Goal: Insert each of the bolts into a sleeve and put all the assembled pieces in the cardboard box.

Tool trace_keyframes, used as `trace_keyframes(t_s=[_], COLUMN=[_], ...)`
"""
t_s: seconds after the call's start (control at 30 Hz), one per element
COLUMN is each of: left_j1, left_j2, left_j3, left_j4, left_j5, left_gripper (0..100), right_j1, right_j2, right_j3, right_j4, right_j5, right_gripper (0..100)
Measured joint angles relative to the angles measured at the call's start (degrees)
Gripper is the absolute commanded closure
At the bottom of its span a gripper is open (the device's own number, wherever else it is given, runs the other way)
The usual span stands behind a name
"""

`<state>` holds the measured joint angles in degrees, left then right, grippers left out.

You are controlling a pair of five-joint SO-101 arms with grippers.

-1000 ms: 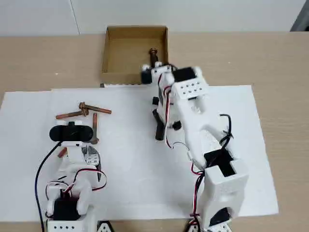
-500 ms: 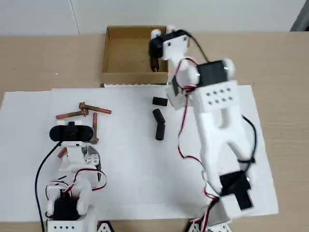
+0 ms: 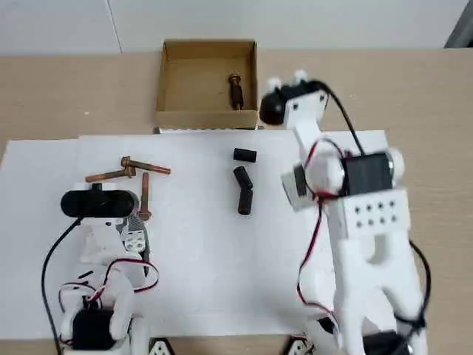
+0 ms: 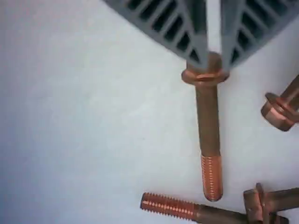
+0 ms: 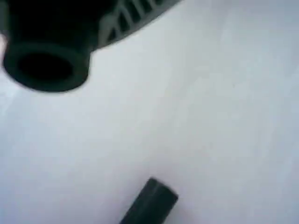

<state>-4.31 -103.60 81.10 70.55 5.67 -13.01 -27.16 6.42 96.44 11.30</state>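
The right gripper (image 3: 284, 103) has swung out of the box (image 3: 171, 81)! Half a second ago it hung over the box's right wall. Now it sits outside, just off the near right corner, above the far edge of the paper (image 3: 192, 259). Open or closed, I cannot tell.

The piece (image 3: 236, 92) is left behind in the box, close to the right wall. Its long axis runs near to far, with the copper head toward the far wall and the dark sleeve toward the arms.

The left arm's black bar has slid a little to the left since then.

The left gripper (image 3: 142, 217) (image 4: 213, 65) is drawn in to a narrow slit, tips over the head of a bolt (image 3: 145, 194) (image 4: 209, 135). That bolt lies flat on the paper, its long axis near to far. The head is at the gripper and the threaded end points away toward the far side.

Just beyond it lie two more bolts (image 3: 145, 166), heads touching. One shank runs left, the other right.

Mid-sheet lie three sleeves (image 3: 244, 155). The far one lies apart, and the near two meet end to end in a bend. The right wrist view has one sleeve (image 5: 149, 201) lying on the paper.
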Motion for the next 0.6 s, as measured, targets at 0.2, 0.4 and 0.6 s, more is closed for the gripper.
trace_keyframes(t_s=[0.2,0.4,0.6], left_j1=[0.0,0.0,0.0], left_j2=[0.0,7.8,25.8], left_j3=[-5.2,-13.5,-27.3], left_j4=[2.7,2.9,2.9], left_j5=[0.0,0.0,0.0], left_gripper=[99,99,99], right_j1=[3.9,6.9,7.4], right_j2=[-5.0,-5.8,-6.0], right_j3=[9.6,13.7,15.1], right_j4=[-2.4,-4.2,-5.6], right_j5=[0.0,0.1,2.0], right_gripper=[99.5,99.5,99.5])
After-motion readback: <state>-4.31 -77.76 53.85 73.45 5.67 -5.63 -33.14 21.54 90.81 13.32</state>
